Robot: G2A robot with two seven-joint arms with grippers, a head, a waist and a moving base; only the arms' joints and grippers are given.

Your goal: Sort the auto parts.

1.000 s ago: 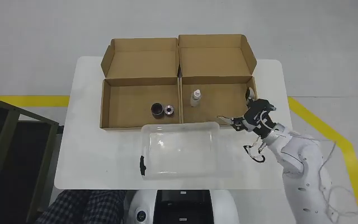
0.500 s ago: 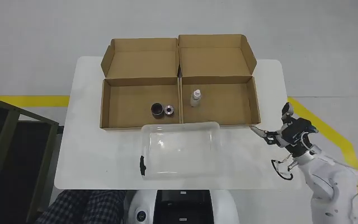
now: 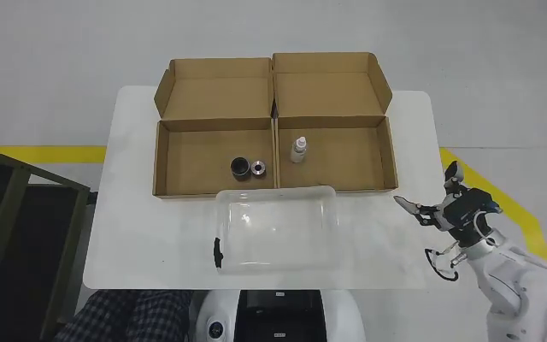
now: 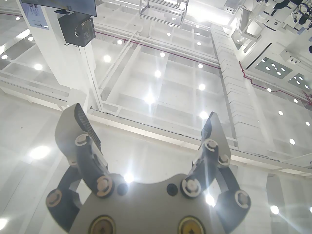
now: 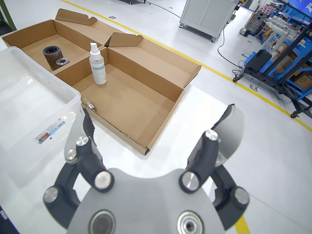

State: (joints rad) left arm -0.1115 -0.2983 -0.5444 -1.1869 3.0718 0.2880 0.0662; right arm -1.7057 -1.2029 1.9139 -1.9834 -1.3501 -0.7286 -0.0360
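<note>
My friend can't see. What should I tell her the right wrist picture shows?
The right gripper hangs open and empty above a white table. Past it sit two open cardboard boxes: one holds an upright spray bottle, the other a dark round part with a metal ring beside it. A clear plastic bin stands next to them.

The glossy white right arm (image 3: 508,278) trails a looped cable (image 3: 433,261), and the right gripper (image 5: 158,113) and left gripper (image 4: 144,110) each show a grey plate, black links, silver screws and 2 ribbed-padded fingers (image 5: 235,122).

At the clear bin (image 3: 282,231), a small dark item (image 3: 217,253) — too small to identify.
</note>
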